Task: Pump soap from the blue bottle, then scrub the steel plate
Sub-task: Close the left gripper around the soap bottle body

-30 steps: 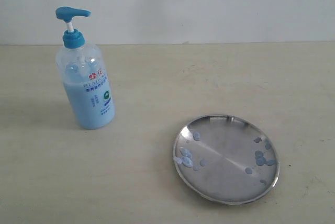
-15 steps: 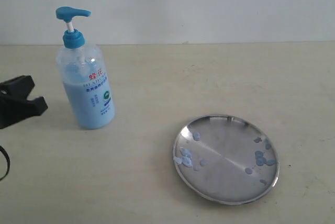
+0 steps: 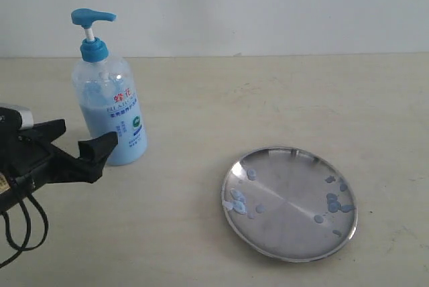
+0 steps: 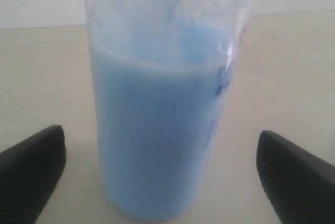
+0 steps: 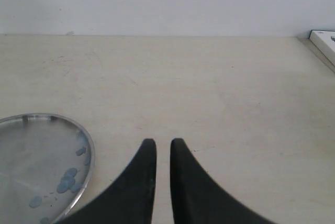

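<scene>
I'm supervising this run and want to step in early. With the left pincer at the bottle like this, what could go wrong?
1. The open left pincer points at the tall clear plastic pump bottle of light blue soap low on its body without touching it; an uneven squeeze could tip so tall a bottle.
2. Its blue pump spout hangs over the beige table, and the round shiny steel plate lies apart from it; pumping now would likely miss the plate.

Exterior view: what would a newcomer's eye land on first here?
The tall blue bottle stands out at the back left, with the left gripper open and facing its lower body. At front right lies the shiny steel plate, dotted with pale blue soap blobs near its rim.
</scene>
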Robot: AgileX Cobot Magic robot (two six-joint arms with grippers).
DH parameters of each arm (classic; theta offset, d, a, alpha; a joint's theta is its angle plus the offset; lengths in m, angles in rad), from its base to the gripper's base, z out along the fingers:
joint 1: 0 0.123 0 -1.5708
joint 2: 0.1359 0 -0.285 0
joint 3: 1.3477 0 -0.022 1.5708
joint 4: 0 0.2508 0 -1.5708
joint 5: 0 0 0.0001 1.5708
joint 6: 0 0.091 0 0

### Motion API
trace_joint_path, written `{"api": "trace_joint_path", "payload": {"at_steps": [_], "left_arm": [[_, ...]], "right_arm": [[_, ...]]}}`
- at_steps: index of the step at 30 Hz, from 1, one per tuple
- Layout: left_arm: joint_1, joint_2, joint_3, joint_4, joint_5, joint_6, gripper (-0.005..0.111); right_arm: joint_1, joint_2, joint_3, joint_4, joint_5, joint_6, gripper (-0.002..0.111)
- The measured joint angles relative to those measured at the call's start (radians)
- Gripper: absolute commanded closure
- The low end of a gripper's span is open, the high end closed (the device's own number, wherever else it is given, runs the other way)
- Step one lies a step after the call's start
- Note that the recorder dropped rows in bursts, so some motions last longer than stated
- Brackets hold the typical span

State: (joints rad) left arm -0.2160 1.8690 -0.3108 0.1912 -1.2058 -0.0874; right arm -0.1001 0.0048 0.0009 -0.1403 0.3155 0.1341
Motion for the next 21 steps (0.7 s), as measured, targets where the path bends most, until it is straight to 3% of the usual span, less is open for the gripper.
{"api": "trace_joint_path", "payload": {"at_steps": [9, 21], "left_arm": [[0.0, 0.045, -0.157, -0.007, -0.002, -0.007, -0.002], [-0.002, 0.085, -0.255, 0.003, 0.01, -0.007, -0.002]], "right_arm": [[0.0, 0.0, 0.0, 0.0, 0.0, 0.0, 0.107], [0.0, 0.0, 0.0, 0.0, -0.021, 0.0, 0.107]]}}
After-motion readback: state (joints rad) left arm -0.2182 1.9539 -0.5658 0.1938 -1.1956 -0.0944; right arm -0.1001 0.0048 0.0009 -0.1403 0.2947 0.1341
